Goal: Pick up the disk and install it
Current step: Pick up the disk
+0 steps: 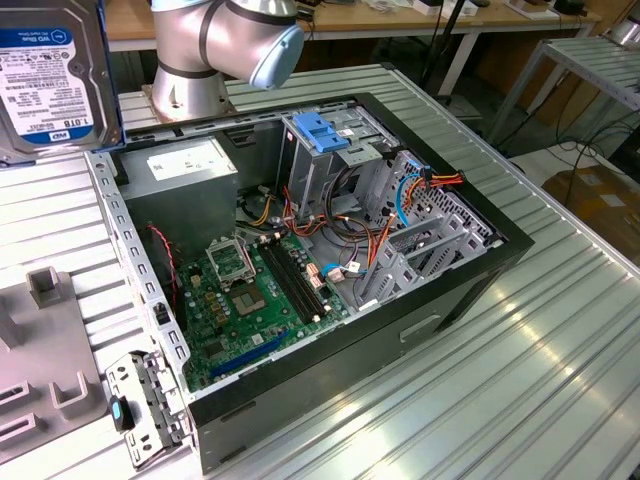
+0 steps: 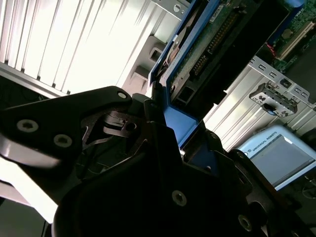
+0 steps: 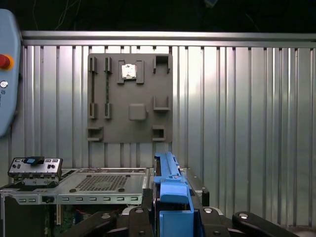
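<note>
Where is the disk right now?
The disk is at the exterior view's upper left, left of the arm's base; the end effector is shut on its blue rails.

Bright light streaks the grooves of your ribbed aluminium table (image 1: 520, 380). Beyond the table runs a wooden desk (image 1: 400, 25). Off the table's far corner stands a smaller slatted metal stand (image 1: 590, 55), with a cardboard box (image 1: 600, 195) and loose cables (image 1: 545, 150) on the dark floor (image 1: 500, 110) beside the table.
</note>
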Controlling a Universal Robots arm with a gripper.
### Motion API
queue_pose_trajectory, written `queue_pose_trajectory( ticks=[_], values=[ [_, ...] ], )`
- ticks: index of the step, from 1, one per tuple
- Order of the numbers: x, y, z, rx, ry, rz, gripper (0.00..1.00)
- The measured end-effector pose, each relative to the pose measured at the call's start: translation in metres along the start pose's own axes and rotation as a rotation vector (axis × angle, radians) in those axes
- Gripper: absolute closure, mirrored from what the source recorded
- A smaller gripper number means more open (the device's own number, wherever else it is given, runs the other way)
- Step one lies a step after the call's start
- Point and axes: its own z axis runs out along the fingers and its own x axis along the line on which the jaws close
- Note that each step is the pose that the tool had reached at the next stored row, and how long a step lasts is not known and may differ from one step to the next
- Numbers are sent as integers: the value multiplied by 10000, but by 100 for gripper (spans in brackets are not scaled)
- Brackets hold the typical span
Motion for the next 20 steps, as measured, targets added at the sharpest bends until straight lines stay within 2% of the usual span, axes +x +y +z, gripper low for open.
queue_pose_trajectory(
  ticks=[10, 20],
  values=[
    [0, -138, 0, 1, 0, 0, 63],
    [0, -317, -1, 2, -1, -1, 63]
  ],
)
